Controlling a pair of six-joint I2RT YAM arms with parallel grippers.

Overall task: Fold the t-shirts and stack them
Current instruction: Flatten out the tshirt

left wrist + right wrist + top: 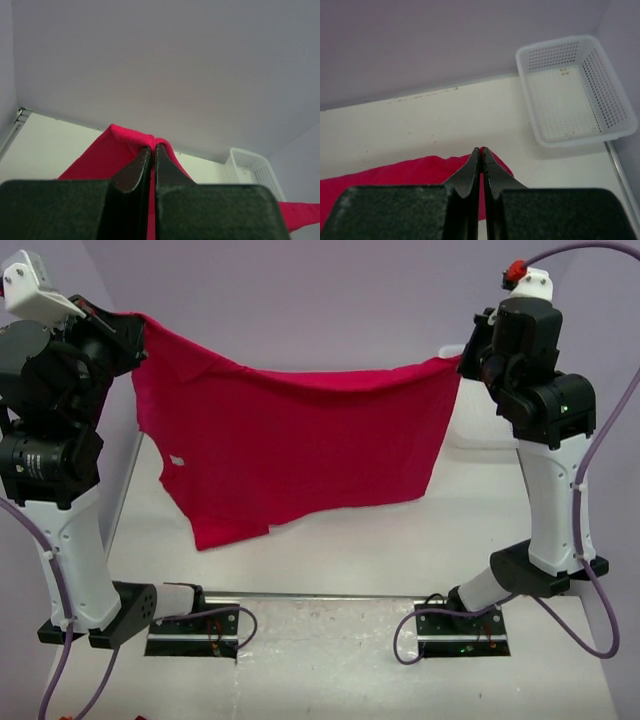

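Above the table (340,560), left gripper (152,149) and right gripper (481,150) are clamped shut on opposite edges of the t-shirt (300,440). Further stretching could pull a thin fold free.

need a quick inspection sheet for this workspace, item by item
surface: white table, bare under the hanging cloth
job's things: one red t-shirt stretched in the air between the arms, sagging in the middle; no stack seen
clutter: white mesh basket at the far right, nothing in it
grippers: left gripper and right gripper each have jaws shut on an edge of the cloth
cables: purple cables trail from both arms
surroundings: lilac walls; nothing else seen
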